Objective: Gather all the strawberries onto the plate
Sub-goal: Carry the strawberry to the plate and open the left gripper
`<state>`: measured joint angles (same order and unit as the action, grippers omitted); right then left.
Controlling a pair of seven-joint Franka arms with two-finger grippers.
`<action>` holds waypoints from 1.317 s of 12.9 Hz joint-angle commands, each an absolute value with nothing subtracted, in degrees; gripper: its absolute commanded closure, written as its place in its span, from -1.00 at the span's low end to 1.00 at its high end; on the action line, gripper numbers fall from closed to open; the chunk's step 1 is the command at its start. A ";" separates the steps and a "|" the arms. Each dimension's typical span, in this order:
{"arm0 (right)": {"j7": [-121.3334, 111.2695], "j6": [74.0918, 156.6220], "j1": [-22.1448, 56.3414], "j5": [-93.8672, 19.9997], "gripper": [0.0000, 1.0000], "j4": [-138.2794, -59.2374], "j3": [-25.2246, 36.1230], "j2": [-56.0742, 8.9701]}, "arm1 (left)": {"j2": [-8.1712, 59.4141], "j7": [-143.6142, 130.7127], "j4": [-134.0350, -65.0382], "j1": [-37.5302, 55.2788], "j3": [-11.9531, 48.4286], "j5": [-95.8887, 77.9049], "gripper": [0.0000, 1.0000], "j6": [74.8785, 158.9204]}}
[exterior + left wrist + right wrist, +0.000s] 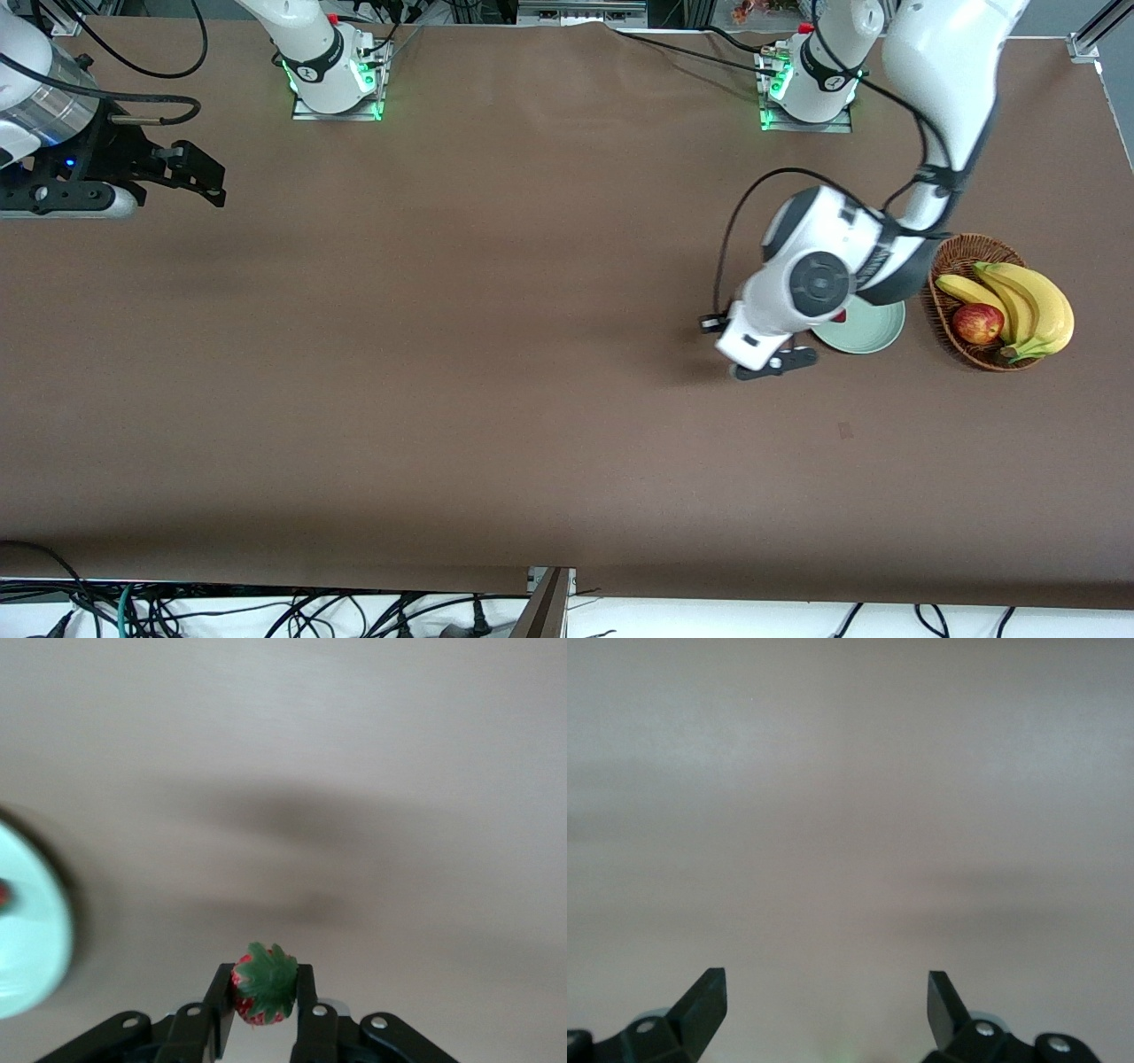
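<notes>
My left gripper is shut on a strawberry, a small red berry with its green leafy cap facing the camera. In the front view this gripper hangs low over the table, just beside the pale mint-green plate on the side toward the right arm's end. The held berry is hidden there. The arm covers part of the plate. The plate's rim shows in the left wrist view, with a red speck of another strawberry on it. My right gripper waits open with nothing between its fingers, over the right arm's end of the table.
A brown wicker basket stands beside the plate toward the left arm's end. It holds bananas and a red apple. Brown table cloth spreads between the two grippers.
</notes>
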<state>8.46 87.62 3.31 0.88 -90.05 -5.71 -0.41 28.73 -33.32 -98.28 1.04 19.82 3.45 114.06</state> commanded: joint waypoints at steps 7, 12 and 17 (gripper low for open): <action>7.82 85.69 2.55 0.97 -0.99 -88.59 -6.50 -1.49 | 18.11 8.32 -116.16 1.23 -4.90 -3.08 0.79 118.09; 7.82 86.04 2.64 0.88 -0.99 -88.51 -6.59 -1.49 | 20.47 10.11 -122.78 1.49 -6.06 -3.08 0.71 130.08; 7.82 86.31 2.64 0.88 -0.99 -88.51 -6.59 -1.58 | 19.43 12.31 -120.95 1.58 -6.15 -2.99 -1.00 128.33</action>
